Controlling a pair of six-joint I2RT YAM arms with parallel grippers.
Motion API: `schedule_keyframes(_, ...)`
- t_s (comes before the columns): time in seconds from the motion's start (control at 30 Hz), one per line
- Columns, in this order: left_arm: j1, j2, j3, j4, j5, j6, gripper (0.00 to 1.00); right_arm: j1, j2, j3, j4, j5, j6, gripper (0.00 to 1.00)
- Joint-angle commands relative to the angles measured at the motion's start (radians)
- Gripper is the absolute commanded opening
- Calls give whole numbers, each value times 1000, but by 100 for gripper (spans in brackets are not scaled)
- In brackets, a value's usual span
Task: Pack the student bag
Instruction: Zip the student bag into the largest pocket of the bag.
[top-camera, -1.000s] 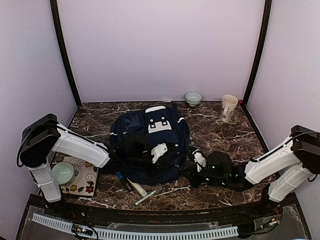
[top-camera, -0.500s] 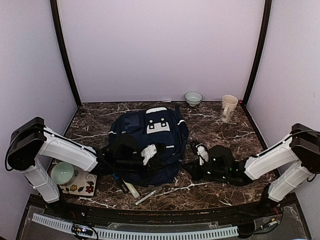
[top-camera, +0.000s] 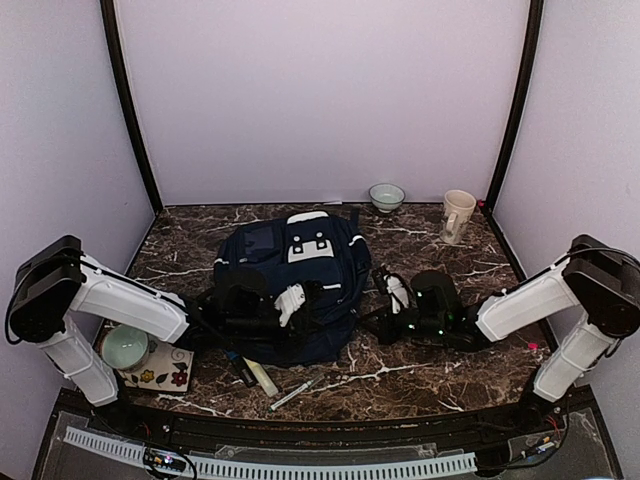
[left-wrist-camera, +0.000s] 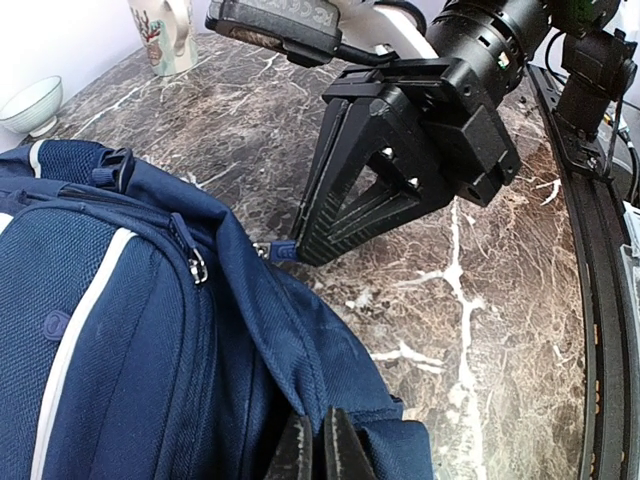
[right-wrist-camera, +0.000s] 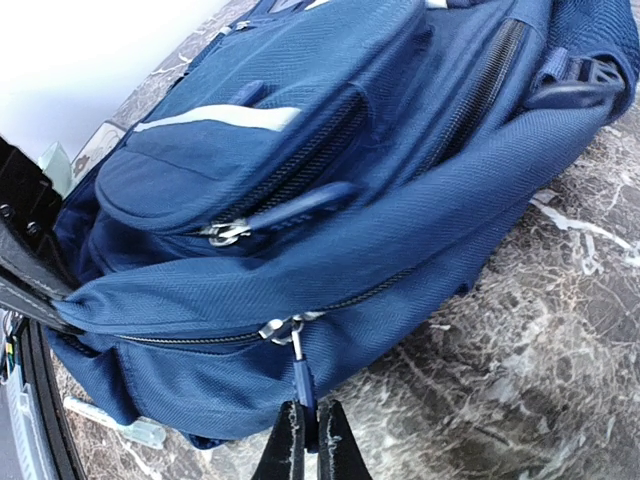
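Observation:
The student bag (top-camera: 290, 275) is a navy backpack with white stripes, lying flat in the middle of the marble table. Its right side fills the left wrist view, where my left gripper (left-wrist-camera: 320, 445) is shut on a fold of the bag's fabric (left-wrist-camera: 300, 340). In the top view the left gripper (top-camera: 318, 300) reaches across the bag's front part. My right gripper (right-wrist-camera: 308, 428) is shut on the blue zipper pull (right-wrist-camera: 303, 385) of the bag's side zipper (right-wrist-camera: 180, 335). In the top view the right gripper (top-camera: 368, 312) touches the bag's right edge.
A pale bowl (top-camera: 386, 196) and a cream mug (top-camera: 458, 215) stand at the back right. A green bowl (top-camera: 125, 346) sits on a floral mat (top-camera: 165, 368) at the front left. A pale stick (top-camera: 262, 378) and a pen (top-camera: 295, 392) lie in front of the bag.
The bag has slid a little back and left. The left arm has drawn back to the left, and the right gripper has followed the bag's edge, both still gripping.

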Motion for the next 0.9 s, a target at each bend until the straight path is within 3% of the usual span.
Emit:
schedule_keyframes(0.0,-11,-93,-37,15,46,-17,0,-113,43,7,-43,142,29,0)
schedule_keyframes(0.23,-11,-107,-46,13,-60,-33,0,-173,0,9,-116,195,50,0)
schedule_keyframes(0.4,-11,-110,-42,10,-62,-33,0,-194,-36,15,-139,195,34,0)
schedule_keyframes(0.57,-11,-87,-17,-1,-63,-34,0,-163,-86,-4,-36,-61,-16,0)
schedule_keyframes(0.7,-11,-64,2,2,-76,-44,0,-85,-128,11,-108,-109,-75,0)
schedule_keyframes(0.87,-11,-47,17,6,-78,-43,0,-73,-173,-2,-139,-154,-66,0)
